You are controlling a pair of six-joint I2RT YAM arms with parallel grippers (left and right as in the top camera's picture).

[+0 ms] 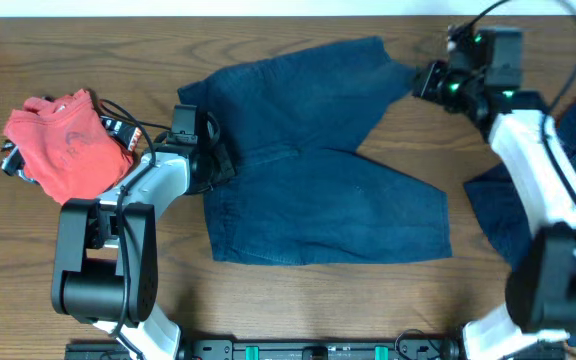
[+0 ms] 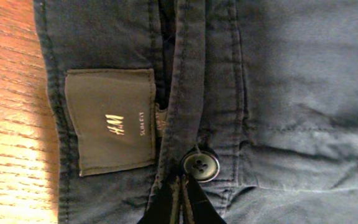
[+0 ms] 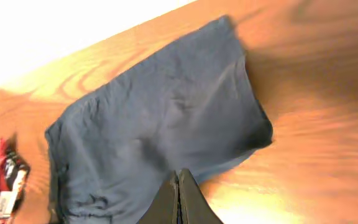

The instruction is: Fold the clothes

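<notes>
Table (image 1: 298,310): brown wood grain, with cloth spread across most of its width.

Shorts (image 1: 308,170): navy, lying flat in the middle of the table. The waistband faces the left edge and the two legs run toward the right edge, one angled to the far right corner, the other lying nearer the front edge.

Second dark garment (image 1: 493,215): blue cloth bunched at the right edge, partly under the right arm and apart from the shorts.

Red garment (image 1: 63,145): crumpled near the left edge, just beside the left arm and clear of the shorts.

Left gripper (image 1: 213,160): at the waistband on the side toward the left edge. In the wrist view the fingers (image 2: 194,202) are pressed together with the edge of the fly running in between them, so it has the cloth pinched.

Right gripper (image 1: 423,80): near the far right corner, at the hem of the far leg. The fingers (image 3: 188,196) are closed to a thin line over the hem, and from overhead the hem corner draws out to a point at the tips — it looks gripped there.

Label (image 2: 114,121): dark rectangular patch with pale lettering, sewn inside the waistband beside the open fly.

Button (image 2: 200,166): dark, four holes, on the waistband just above the left fingertips.
</notes>
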